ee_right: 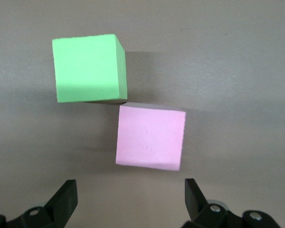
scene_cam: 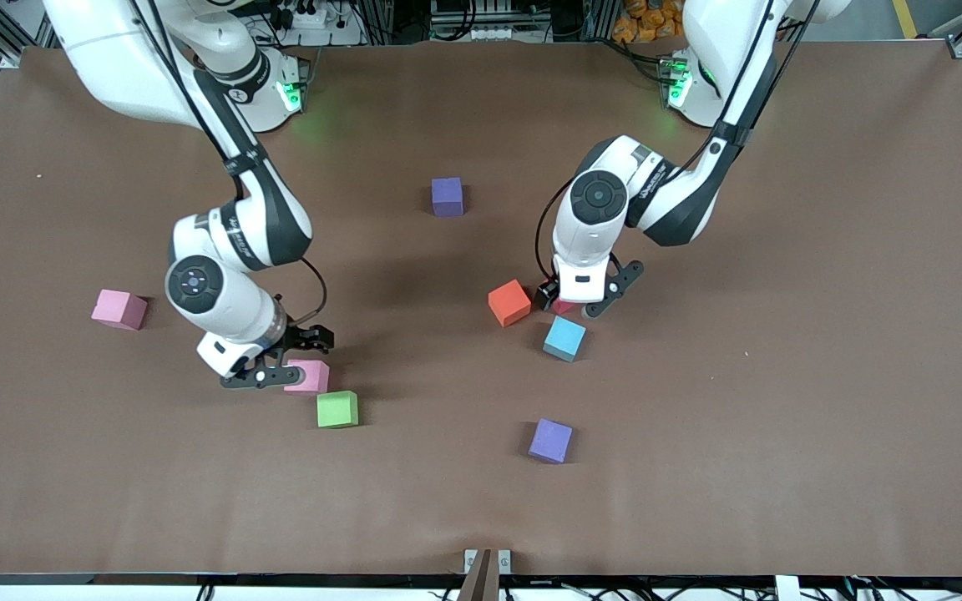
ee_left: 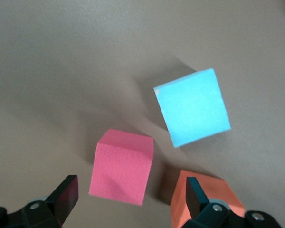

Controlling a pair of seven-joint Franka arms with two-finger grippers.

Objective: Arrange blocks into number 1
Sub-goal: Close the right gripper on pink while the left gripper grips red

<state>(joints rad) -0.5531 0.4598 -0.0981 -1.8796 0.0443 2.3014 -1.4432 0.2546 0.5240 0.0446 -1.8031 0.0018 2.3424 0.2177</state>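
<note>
- The left gripper (scene_cam: 583, 305) is hung low over the brown counter (scene_cam: 782, 334), jaws spread wide and empty, with the small deep pink matte foam cube (ee_left: 121, 166) seen just ahead of the gap.
- The orange foam cube (scene_cam: 508, 302) is sat right beside one jaw; the light blue foam cube (scene_cam: 564, 338) lies near.
- The right gripper (scene_cam: 281, 367) is also held with jaws wide open, nothing gripped; a pink foam cube (ee_right: 150, 137) is lined up ahead of them, corner to corner with the green foam cube (ee_right: 88, 67).
- The other pink cube (scene_cam: 118, 309) and both purple cubes (scene_cam: 447, 196) (scene_cam: 550, 440) are left well apart from either gripper.
</note>
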